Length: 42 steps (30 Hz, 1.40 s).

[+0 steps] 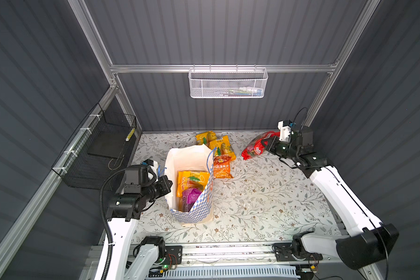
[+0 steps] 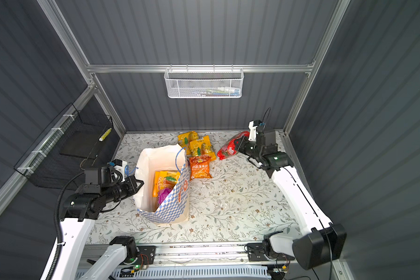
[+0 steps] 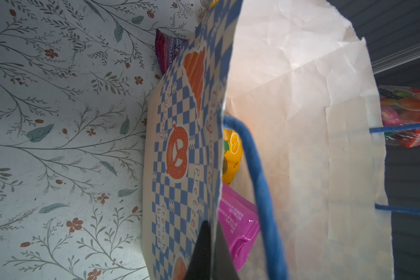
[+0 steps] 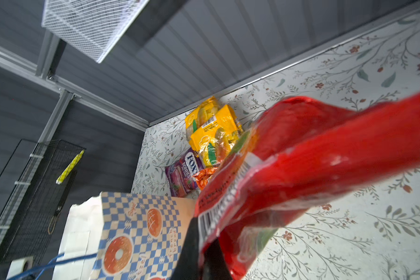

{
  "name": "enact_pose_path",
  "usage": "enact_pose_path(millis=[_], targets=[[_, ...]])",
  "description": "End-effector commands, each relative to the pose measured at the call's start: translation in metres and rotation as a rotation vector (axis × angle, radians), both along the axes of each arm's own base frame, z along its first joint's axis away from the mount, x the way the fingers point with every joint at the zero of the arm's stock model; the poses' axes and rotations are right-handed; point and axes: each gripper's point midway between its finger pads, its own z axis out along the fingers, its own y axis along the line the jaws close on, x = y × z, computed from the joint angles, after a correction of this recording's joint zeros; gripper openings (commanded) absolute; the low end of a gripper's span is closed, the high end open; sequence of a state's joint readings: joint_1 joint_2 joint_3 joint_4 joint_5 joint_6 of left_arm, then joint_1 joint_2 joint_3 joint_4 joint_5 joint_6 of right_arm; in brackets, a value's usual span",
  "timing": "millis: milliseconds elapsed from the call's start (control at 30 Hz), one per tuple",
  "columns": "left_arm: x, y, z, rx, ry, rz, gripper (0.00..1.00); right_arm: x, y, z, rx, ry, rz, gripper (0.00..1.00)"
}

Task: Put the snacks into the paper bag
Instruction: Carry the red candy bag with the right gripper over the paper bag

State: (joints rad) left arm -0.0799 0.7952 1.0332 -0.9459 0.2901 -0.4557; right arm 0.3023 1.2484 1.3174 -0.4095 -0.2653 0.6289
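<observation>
Paper bag stands open on flowery table, left of middle. Inside: yellow packet and pink packet. Left pincer at bag's 9 o'clock, shut tight on bag's rim, finger each side of paper. Orange packet lies just beside bag at 2 o'clock. Two yellow packs at 1 o'clock, near back wall. Farther out at 2 o'clock, red packet hangs pinched in right pincer. Dark purple packet lies behind bag. White basket on back wall, black basket on left wall.
</observation>
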Motion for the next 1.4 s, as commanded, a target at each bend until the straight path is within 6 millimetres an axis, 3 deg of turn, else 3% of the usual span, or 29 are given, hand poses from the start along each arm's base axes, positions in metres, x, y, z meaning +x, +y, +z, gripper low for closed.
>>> enact_pose_path(millis=[0,167,367,567,700,1000,1367], targets=[[-0.005,-0.008,0.017,-0.037,-0.051,-0.038,0.00,-0.025,0.012,0.076,0.013,-0.206,0.044,0.00],[-0.005,-0.011,0.017,-0.045,-0.053,-0.053,0.00,-0.062,0.039,0.135,0.046,-0.323,0.130,0.00],[-0.003,-0.012,0.010,-0.044,-0.034,-0.066,0.00,-0.092,0.077,0.195,0.103,-0.436,0.247,0.00],[-0.004,-0.013,0.014,-0.051,-0.044,-0.069,0.00,-0.114,0.113,0.235,0.120,-0.524,0.333,0.00],[-0.005,-0.013,0.016,-0.052,-0.047,-0.068,0.00,-0.124,0.147,0.243,0.133,-0.534,0.410,0.00],[-0.005,-0.015,0.018,-0.068,-0.051,-0.073,0.00,-0.131,0.238,0.209,0.107,-0.457,0.566,0.00],[-0.004,-0.014,0.021,-0.062,-0.061,-0.071,0.00,-0.099,0.280,0.113,0.010,-0.267,0.534,0.00]])
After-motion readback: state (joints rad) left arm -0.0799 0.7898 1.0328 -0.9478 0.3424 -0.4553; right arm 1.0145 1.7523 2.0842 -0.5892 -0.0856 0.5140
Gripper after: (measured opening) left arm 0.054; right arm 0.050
